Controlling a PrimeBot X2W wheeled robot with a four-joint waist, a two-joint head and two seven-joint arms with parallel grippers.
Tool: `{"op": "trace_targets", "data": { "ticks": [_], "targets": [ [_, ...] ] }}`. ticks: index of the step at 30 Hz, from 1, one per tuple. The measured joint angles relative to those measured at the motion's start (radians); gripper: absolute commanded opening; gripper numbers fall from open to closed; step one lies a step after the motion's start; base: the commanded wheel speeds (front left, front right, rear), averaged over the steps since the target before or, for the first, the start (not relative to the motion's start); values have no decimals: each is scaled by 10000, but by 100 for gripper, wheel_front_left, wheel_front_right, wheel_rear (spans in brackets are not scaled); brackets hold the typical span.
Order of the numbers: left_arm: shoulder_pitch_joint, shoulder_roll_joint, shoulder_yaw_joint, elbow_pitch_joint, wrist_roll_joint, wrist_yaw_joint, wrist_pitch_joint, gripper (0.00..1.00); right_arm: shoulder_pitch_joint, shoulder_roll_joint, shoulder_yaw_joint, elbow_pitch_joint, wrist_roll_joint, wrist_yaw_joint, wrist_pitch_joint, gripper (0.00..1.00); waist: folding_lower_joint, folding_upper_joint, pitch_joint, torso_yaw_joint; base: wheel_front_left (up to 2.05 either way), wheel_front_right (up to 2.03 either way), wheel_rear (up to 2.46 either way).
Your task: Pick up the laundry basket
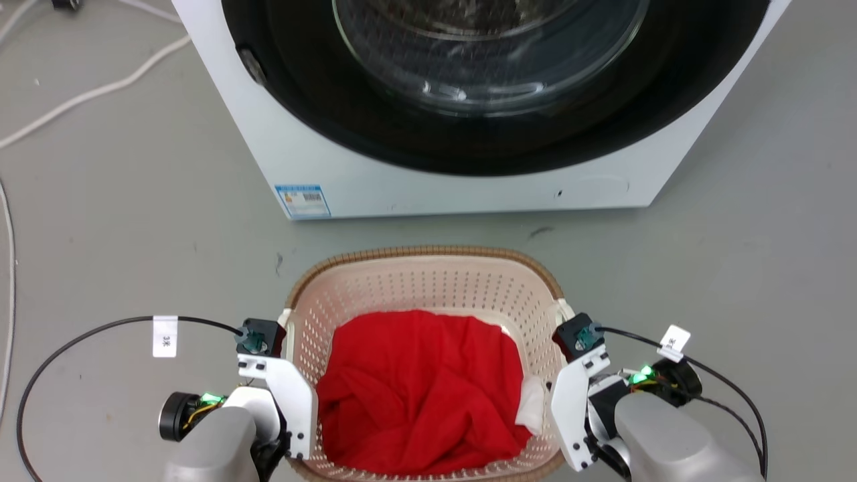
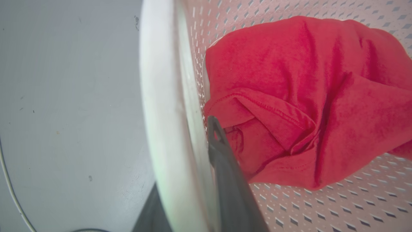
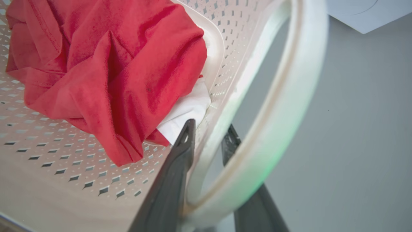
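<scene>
The laundry basket (image 1: pixel 428 254), cream and perforated with a brown woven rim, sits on the grey floor in front of the washer. A red cloth (image 1: pixel 422 388) fills its bottom. My left gripper (image 1: pixel 289 408) is at the basket's left side. In the left wrist view one dark finger (image 2: pixel 222 161) lies inside against the wall and the other is mostly hidden behind the white handle (image 2: pixel 161 112). My right gripper (image 3: pixel 207 135) straddles the right wall below its handle (image 3: pixel 289 106), one finger (image 3: pixel 180 167) inside and one outside. Both grippers look shut on the wall.
The white washer (image 1: pixel 469 191) with its round dark door stands just beyond the basket. White cables (image 1: pixel 87 94) lie on the floor at the far left. A white cloth (image 3: pixel 183 112) peeks from under the red one. Black wrist cables loop out beside both arms.
</scene>
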Motion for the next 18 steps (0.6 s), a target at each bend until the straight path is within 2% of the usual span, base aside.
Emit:
{"op": "trace_targets", "data": {
  "ticks": [11, 18],
  "targets": [
    [674, 117, -1024, -291, -1016, 0, 976, 0, 807, 12, 583, 134, 984, 0, 771, 0, -1, 0, -1793, -134, 0, 0, 0],
    [847, 201, -1544, -416, -1501, 10, 1331, 0, 920, 13, 878, 194, 1459, 0, 1070, 0, 0, 0, -2437, -112, 0, 0, 0]
  ]
}}
